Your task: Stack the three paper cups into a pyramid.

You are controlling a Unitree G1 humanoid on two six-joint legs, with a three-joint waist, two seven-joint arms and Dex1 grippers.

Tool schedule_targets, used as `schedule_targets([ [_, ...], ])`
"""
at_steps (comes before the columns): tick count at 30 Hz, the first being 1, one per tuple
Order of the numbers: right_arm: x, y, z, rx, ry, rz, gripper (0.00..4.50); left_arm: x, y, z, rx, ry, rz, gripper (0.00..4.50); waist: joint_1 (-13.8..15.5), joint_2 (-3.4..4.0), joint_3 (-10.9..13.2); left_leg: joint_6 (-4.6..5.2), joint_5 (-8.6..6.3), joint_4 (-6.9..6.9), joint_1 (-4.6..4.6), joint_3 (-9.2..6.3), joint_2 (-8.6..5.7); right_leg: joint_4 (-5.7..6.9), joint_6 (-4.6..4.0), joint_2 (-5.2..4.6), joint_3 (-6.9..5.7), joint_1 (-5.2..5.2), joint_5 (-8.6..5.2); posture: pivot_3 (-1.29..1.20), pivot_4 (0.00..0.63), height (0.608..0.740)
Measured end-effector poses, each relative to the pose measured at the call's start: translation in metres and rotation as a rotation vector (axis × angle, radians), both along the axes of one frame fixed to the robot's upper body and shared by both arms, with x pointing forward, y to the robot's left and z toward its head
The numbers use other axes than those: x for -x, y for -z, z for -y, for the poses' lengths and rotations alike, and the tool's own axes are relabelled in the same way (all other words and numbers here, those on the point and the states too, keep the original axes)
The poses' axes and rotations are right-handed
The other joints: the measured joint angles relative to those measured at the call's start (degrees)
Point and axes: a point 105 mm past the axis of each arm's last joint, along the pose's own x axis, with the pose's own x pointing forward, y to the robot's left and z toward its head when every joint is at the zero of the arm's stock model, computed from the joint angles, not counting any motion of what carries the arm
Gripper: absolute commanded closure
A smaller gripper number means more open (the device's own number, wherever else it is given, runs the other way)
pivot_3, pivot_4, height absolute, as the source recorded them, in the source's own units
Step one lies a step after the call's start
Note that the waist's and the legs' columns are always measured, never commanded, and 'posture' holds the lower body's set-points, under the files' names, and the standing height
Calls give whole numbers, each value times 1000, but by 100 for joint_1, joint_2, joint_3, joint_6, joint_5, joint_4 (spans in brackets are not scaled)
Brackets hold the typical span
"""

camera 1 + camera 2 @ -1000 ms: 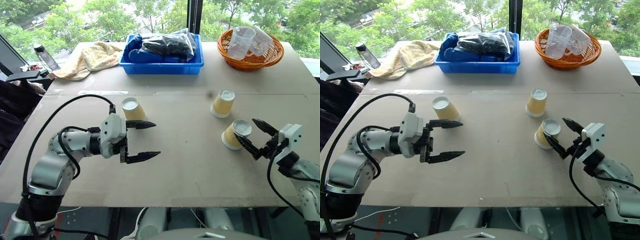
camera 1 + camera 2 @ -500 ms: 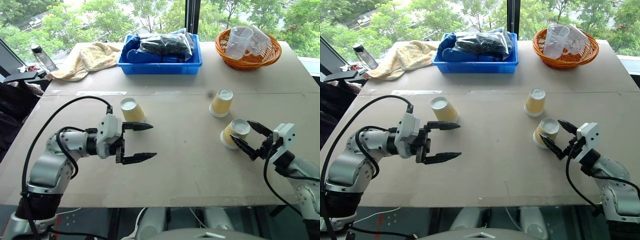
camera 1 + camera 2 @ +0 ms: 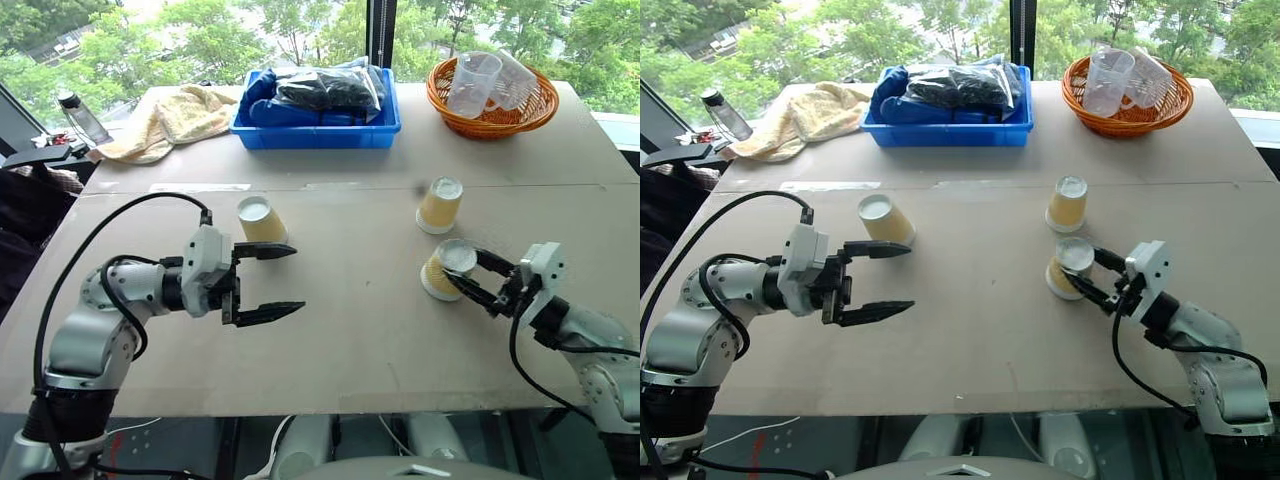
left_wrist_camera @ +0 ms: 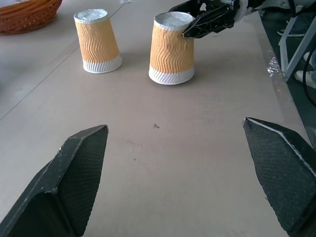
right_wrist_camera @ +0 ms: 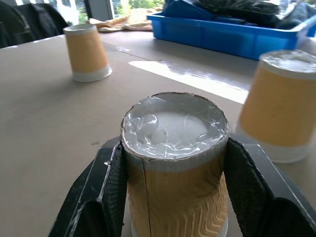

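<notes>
Your three tan-yellow ribbed paper cups, all upside down on the tabletop (image 3: 350,330):
- nearest cup (image 3: 443,270): pinched by the right gripper (image 3: 478,280), fingers pressed on both sides.
- second cup (image 3: 439,205): just beyond the nearest cup, apart.
- third cup (image 3: 262,221): far left of it, beside the left gripper (image 3: 270,282), spread wide, empty.

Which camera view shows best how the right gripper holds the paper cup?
The right wrist view: the held cup sits upside down between both black fingers, pressed against its sides. The left wrist view shows the right gripper at the cup's top from the side. The eye views show the grip small, from above.
</notes>
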Motion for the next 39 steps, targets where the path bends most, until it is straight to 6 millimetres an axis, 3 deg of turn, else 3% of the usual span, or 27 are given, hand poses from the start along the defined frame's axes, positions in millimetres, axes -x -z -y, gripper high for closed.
schedule_targets([
  [1,2,-5,-17,-12,-59,4,2457,-1,0,-1,-1,-1,-2,0,4,-3,2,-1,0,1,-1,0,0,-1,0,-1,0,0,0,0,150,740],
  [5,9,-7,-51,-25,-194,-23,2457,0,1,-4,-2,8,-16,0,41,-20,12,-2,1,4,-5,-1,-2,-7,0,-4,-3,0,0,0,150,740],
  [13,5,9,-74,16,-305,-72,2457,7,-2,-6,19,60,-40,0,29,-28,18,-2,1,4,-5,-4,-2,-4,0,-4,-7,-4,0,0,150,740],
  [14,3,11,-77,20,-311,-70,1433,7,-3,-7,24,62,-43,0,21,-28,18,-2,1,4,-5,-4,-2,-4,0,-3,-6,-5,0,0,150,740],
  [17,3,8,-87,-5,-338,-62,102,8,-5,-8,23,58,-38,0,15,-27,18,-3,1,4,-6,-4,-2,-3,0,-3,-6,-5,0,0,150,740],
  [21,5,6,-90,-11,-356,-58,36,8,-6,-8,22,57,-39,0,28,-28,18,-3,1,5,-6,-4,-3,-4,0,-5,-6,-5,0,0,150,740],
  [26,-4,-9,-71,-45,-294,-24,36,4,-13,-6,49,52,-36,0,41,-28,19,-3,1,5,-7,-5,-3,-3,0,-5,-7,-5,0,0,150,740],
  [31,-35,-48,-30,-89,-73,121,36,-14,-47,0,157,-24,36,0,34,-30,19,-3,2,10,-5,-5,-4,4,1,-3,-8,-3,1,0,150,740],
  [33,-62,-61,-6,-75,99,184,36,-24,-64,9,197,-58,74,0,26,-32,19,-4,2,16,-6,-4,-5,7,2,-2,-6,-3,1,0,150,740],
  [39,-102,-48,24,-57,355,157,36,-39,-81,29,234,-129,44,0,-36,-31,20,-6,3,15,-13,-1,-6,9,2,1,0,-11,1,0,150,740],
])
